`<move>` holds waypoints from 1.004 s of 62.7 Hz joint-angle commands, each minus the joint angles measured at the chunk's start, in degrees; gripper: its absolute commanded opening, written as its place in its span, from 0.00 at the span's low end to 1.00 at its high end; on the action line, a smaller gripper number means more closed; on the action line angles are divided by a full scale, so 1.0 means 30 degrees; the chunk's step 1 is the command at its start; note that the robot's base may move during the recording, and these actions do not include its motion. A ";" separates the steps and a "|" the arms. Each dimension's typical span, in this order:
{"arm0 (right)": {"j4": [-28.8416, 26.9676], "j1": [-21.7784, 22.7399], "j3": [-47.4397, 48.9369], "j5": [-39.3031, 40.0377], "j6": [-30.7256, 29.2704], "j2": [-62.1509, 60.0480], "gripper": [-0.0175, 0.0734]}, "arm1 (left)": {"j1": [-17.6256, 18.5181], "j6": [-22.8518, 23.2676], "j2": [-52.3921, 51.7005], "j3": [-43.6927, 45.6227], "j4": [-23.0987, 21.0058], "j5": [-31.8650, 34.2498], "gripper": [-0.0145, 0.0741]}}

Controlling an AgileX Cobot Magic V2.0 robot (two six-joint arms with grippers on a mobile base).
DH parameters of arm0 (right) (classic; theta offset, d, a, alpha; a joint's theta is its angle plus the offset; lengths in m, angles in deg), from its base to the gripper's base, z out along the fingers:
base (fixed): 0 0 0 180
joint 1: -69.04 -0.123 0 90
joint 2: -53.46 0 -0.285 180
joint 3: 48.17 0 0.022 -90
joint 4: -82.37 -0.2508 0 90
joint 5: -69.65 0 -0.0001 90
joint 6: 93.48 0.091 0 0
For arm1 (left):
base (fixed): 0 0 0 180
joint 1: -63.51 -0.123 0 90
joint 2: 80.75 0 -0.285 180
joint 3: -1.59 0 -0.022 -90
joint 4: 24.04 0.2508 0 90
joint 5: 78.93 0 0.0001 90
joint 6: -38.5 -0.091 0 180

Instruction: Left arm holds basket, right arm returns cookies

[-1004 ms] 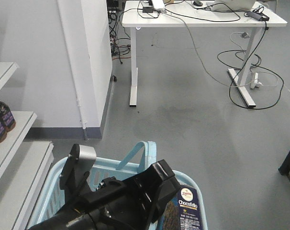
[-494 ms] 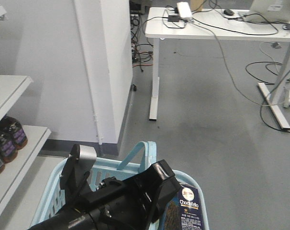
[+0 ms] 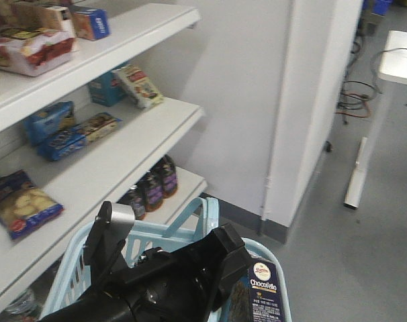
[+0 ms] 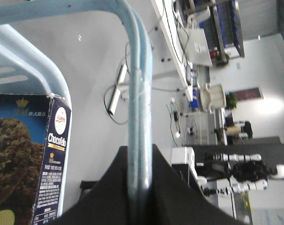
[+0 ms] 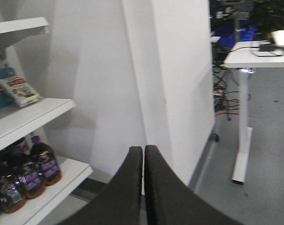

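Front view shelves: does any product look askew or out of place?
Only slightly. On the second shelf a pale packet lies at an angle beside a blue box, not squared to the edge. The dark bottles below stand upright; nothing looks spilled or damaged.

One basket [image 3: 160, 233] is showing, with one cookie box [image 3: 262, 292] standing in it. Three shelves [image 3: 156, 30] are showing in the front view. At least three dark bottles [image 3: 152, 190] are standing at the lowest shelf's right end. On the middle shelf, one biscuit bag [image 3: 23, 206] is lying at the front edge, three blue packs [image 3: 49, 121] and one brown pack [image 3: 99, 125] are sitting farther back. One white desk [image 3: 399, 59] is showing.
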 commanded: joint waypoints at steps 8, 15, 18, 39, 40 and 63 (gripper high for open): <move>0.0023 0.0072 -0.0073 0.1392 0.0000 -0.0306 0.18 | 0.0011 -0.0034 -0.0532 0.0577 0.0794 0.0707 0.16; 0.0023 0.0072 -0.0073 0.1392 0.0000 -0.0306 0.18 | 0.0011 -0.0034 -0.0532 0.0577 0.0794 0.0664 0.16; 0.0023 0.0072 -0.0073 0.1392 0.0000 -0.0306 0.18 | 0.0011 -0.0034 -0.0532 0.0577 0.0794 0.0664 0.16; 0.0023 0.0072 -0.0073 0.1392 0.0000 -0.0306 0.18 | 0.0011 -0.0034 -0.0532 0.0577 0.0794 0.0702 0.16; 0.0023 0.0072 -0.0073 0.1392 0.0000 -0.0306 0.18 | 0.0011 -0.0034 -0.0532 0.0577 0.0794 0.0702 0.16; 0.0023 0.0072 -0.0073 0.1392 0.0000 -0.0306 0.18 | 0.0011 -0.0034 -0.0532 0.0577 0.0794 0.0716 0.16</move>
